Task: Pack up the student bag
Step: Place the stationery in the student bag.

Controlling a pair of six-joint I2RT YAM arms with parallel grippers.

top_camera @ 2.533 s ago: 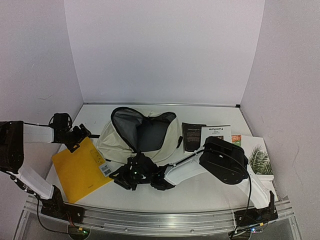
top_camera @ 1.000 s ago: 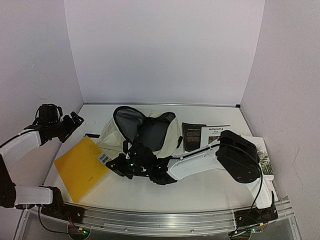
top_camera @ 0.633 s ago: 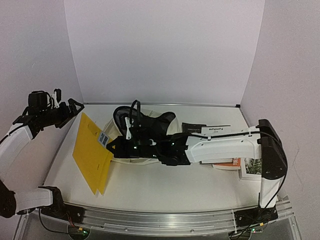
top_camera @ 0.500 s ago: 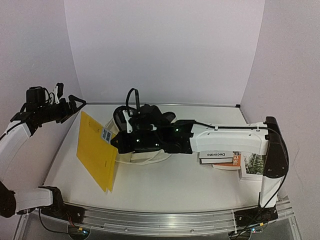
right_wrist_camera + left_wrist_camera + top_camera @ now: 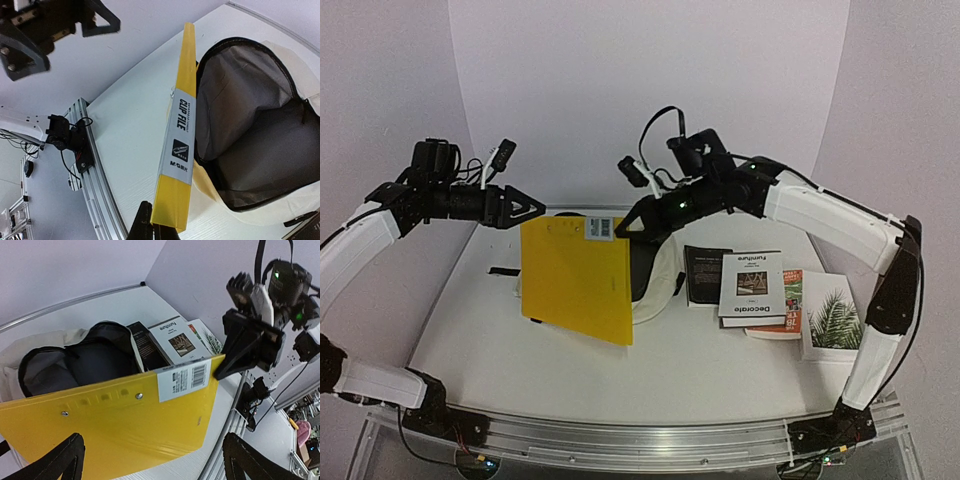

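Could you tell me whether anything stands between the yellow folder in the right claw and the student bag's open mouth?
Nothing visible does. The yellow folder, pinched at a corner by the right claw, hangs right beside the student bag, whose mouth gapes open with only grey lining showing inside.

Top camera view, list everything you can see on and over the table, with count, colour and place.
student bag: one, cream with grey lining, open, back middle, partly behind the file.
clip file: one, yellow, hanging upright in front of the bag.
booklet: one, black, right of the bag.
Decorate book: one, white, on the orange and green book.
orange and green book: one, under it.
palm-leaf book: one, white, far right.
strap: one, black, flat, left of the file.
table: one, white.
left gripper: open, left of the file, apart from it.
right gripper: shut on the file's top corner.
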